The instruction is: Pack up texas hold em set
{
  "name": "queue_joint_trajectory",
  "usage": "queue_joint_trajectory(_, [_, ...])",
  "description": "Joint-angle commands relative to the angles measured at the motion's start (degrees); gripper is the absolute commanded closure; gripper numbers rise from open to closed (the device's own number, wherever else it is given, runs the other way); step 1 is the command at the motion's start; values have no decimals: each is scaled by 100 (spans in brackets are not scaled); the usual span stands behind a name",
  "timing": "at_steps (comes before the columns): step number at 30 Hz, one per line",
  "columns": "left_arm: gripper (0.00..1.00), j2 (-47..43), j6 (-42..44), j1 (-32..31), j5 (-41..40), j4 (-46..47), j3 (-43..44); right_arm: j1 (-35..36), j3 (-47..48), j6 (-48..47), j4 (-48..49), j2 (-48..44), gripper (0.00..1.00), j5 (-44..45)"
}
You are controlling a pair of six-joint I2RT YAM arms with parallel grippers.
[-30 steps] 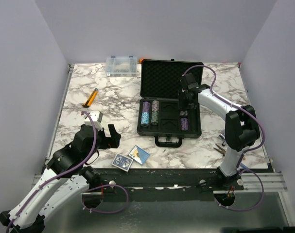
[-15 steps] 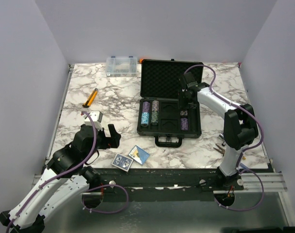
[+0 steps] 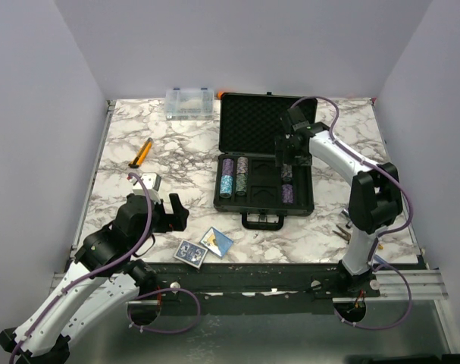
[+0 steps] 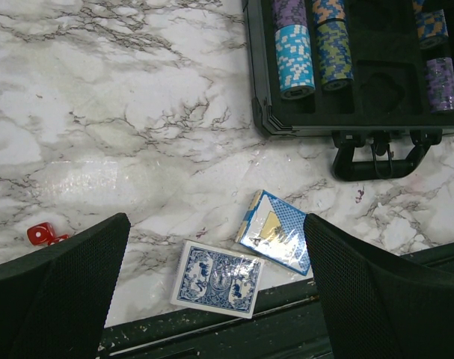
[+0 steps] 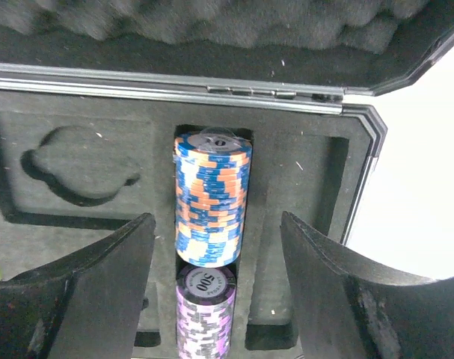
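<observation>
While a red die (image 4: 38,234) lay loose on the marble table (image 4: 137,105) at the far left, the left gripper (image 4: 215,221) hung over the near edge. Its jaws were spread wide with nothing held, probably poised for the flat card deck (image 4: 218,278) and the boxed card deck (image 4: 275,241) just beside it. Further right the black hard case (image 4: 258,90) sat open, handle (image 4: 376,153) toward the arms and foam lid (image 3: 252,121) propped back to expose the slots. A cyan-white chip stack (image 4: 294,60) filled a left slot. In the second slot from the right a blue-orange chip stack (image 5: 212,198) lay end to end with a purple chip stack (image 5: 206,314). The right gripper (image 5: 218,222) straddled it, fingers parted and clear of its sides, so the slot alone seemed to hold it.
</observation>
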Motion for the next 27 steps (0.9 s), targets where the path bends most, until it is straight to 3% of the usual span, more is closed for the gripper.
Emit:
queue_joint_trajectory(1, [2,7,78,27,31,90,-69,-2,372,12,-300,-249,28,25])
queue_joint_trajectory(19, [2,88,43,26,-58,64,-58,2,-348,99,100,-1961,26,-1429])
queue_joint_trajectory(27, [2,292,-847,26,413,46,-78,2,-828,327,225,-2566,25,-1773])
